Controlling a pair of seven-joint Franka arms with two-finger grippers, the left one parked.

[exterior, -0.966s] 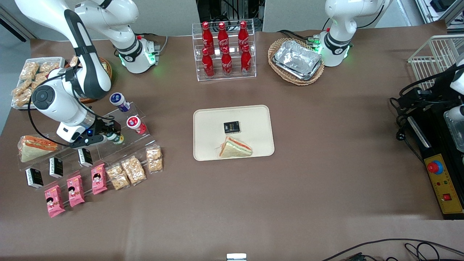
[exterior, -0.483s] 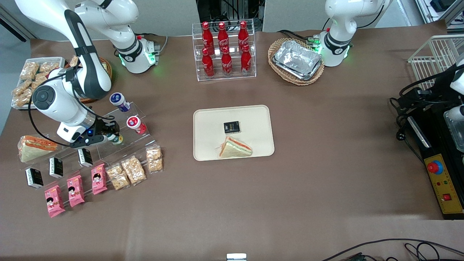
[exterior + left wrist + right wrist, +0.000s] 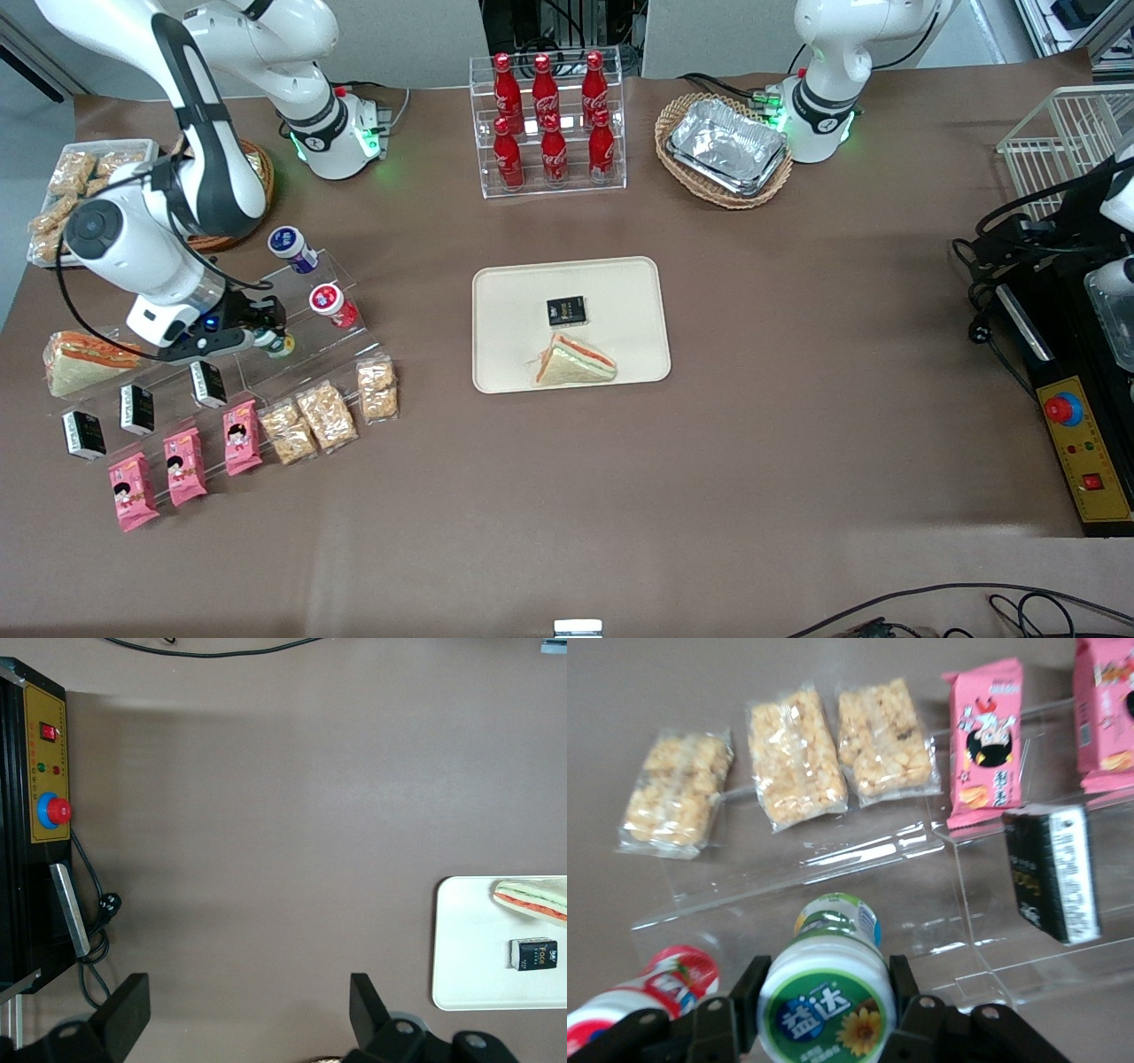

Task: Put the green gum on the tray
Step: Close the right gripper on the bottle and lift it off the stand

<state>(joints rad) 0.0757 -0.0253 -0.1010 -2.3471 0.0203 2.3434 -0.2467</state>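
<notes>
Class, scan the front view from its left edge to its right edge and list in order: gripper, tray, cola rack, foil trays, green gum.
gripper → green gum → cola rack → tray → foil trays

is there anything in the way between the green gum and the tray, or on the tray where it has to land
Nothing visible blocks the way. The gripper is shut on the green gum at the clear display stand; bare tabletop lies between it and the tray. A black packet and a sandwich take up part of the tray.
</notes>
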